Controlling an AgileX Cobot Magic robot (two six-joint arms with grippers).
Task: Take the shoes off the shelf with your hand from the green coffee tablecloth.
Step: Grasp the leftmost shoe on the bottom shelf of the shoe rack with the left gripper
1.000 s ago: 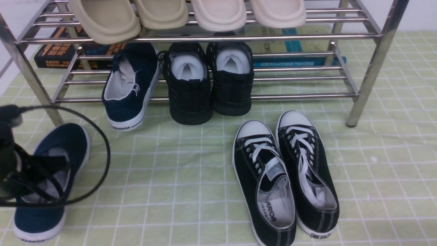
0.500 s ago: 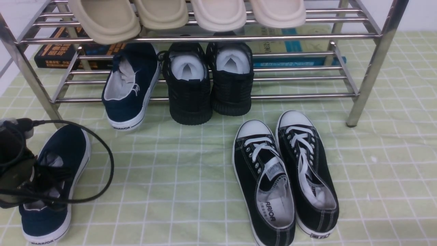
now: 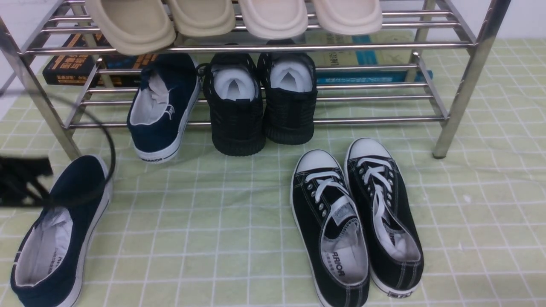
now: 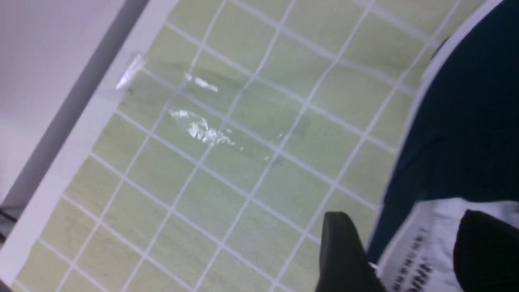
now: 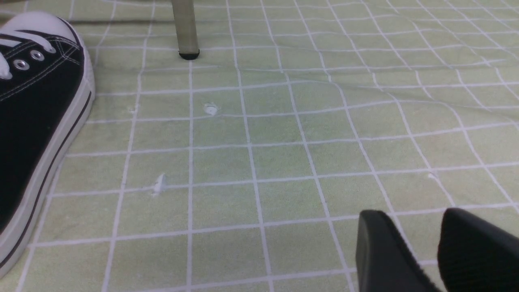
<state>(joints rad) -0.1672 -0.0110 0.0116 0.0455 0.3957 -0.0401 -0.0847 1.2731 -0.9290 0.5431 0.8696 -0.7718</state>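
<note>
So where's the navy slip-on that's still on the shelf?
Front view, left of centre: the navy slip-on sits on the shelf, lower tier, heel outward, left of the black knit shoes.

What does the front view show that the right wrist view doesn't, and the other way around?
Only the front view: the shelf tiers, with one navy shoe and the black knit shoes resting on the lower one and beige slippers on top, plus the other navy shoe lying on the green tablecloth at the robot's left.
Only the right wrist view: the right end effector, fingers apart with nothing between them, above bare cloth.
Both: the tablecloth, a black lace-up sneaker with its white toe, and a leg of the shelf.
</note>
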